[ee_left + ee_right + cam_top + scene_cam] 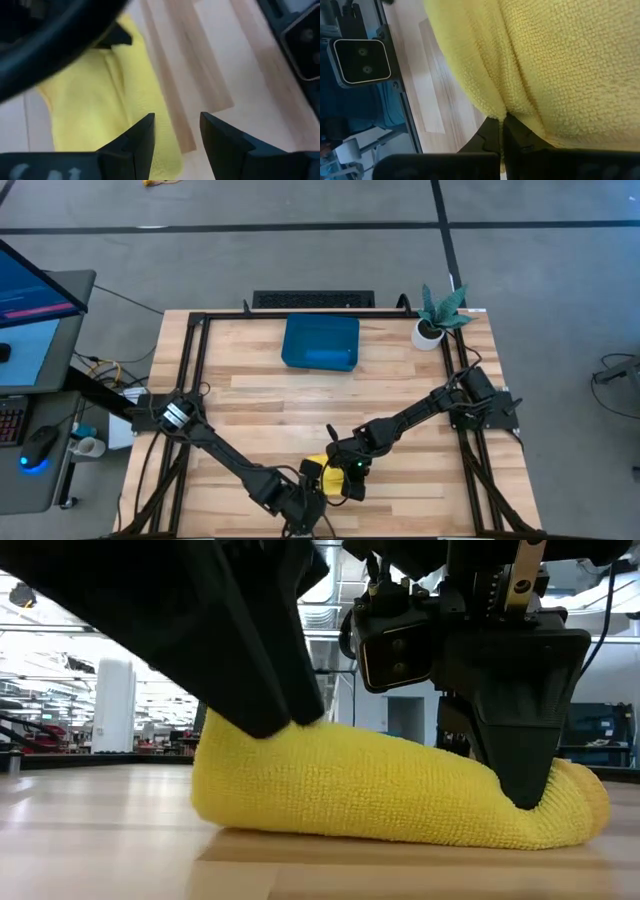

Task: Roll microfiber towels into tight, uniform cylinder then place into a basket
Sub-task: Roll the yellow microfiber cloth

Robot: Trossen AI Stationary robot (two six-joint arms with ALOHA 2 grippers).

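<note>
The yellow towel [317,473] lies bunched into a thick roll [400,790] on the table near its near edge. My right gripper [347,472] stands over one end of it, shut on the cloth [501,125]. My left gripper [177,135] is open at the roll's other end; one finger [135,140] stands over the towel's edge [155,150]. The dark teal basket [296,330] stands at the far middle of the table, with a lighter blue patch [326,358] inside that may be the blue towel. My left gripper: in the low view a dark finger [270,690] lies against the top of the roll's end [300,735]; whether it presses the cloth I cannot tell. My right gripper pinches a fold of the yellow towel [495,107] between its two shut fingers, near the roll's end [560,805]. The fingers come from above, pointing down. The towel rests on the table, dented in at the fingers.
A small white pot with a green plant [433,323] stands at the far right corner. A dark keyboard [313,299] lies past the far edge. Black frame rails [196,350] run along the table's sides. Bare wood [300,400] lies between towel and basket.
</note>
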